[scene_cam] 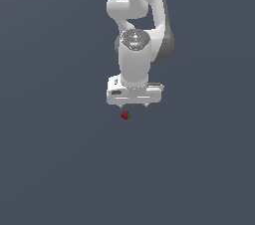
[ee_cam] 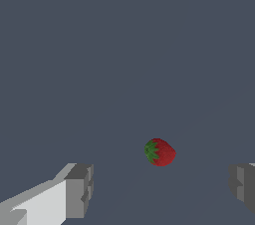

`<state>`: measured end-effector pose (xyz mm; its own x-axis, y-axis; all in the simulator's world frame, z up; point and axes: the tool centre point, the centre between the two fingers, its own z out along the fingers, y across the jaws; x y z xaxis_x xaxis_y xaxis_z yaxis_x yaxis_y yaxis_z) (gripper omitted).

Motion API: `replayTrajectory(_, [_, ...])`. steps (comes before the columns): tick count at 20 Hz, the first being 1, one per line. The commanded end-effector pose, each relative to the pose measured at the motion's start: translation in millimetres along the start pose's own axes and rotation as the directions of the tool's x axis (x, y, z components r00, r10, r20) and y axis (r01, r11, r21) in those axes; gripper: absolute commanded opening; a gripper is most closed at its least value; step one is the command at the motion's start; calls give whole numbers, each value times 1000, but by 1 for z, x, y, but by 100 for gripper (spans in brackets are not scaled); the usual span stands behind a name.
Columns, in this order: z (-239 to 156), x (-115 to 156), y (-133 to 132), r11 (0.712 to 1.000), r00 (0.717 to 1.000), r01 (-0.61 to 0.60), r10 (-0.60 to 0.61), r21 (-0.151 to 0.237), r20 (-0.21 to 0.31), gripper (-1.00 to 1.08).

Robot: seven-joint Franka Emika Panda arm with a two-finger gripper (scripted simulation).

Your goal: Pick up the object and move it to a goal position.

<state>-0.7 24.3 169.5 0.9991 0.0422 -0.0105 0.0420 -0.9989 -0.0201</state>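
The object is a tiny red strawberry (scene_cam: 125, 115) with a small green bit, lying on the dark grey floor. In the wrist view the strawberry (ee_cam: 160, 152) lies between and a little beyond the two grey fingertips (ee_cam: 79, 190). My white gripper (scene_cam: 133, 106) hangs just above the strawberry, slightly toward the exterior view's right of it. The jaws stand wide apart and hold nothing. Only the short fingertip ends show below the hand in the exterior view.
The white arm (scene_cam: 142, 25) rises behind the gripper toward the top of the exterior view. A flat dark grey floor (scene_cam: 50, 169) spreads on all sides.
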Motion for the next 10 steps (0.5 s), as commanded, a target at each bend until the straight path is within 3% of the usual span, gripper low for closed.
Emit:
replayTrajectory(1, [0, 0, 0, 1000, 1000, 0, 0, 0, 0, 100])
replayTrajectory(10, [-16, 11, 27, 997, 996, -82, 82, 8, -33, 100])
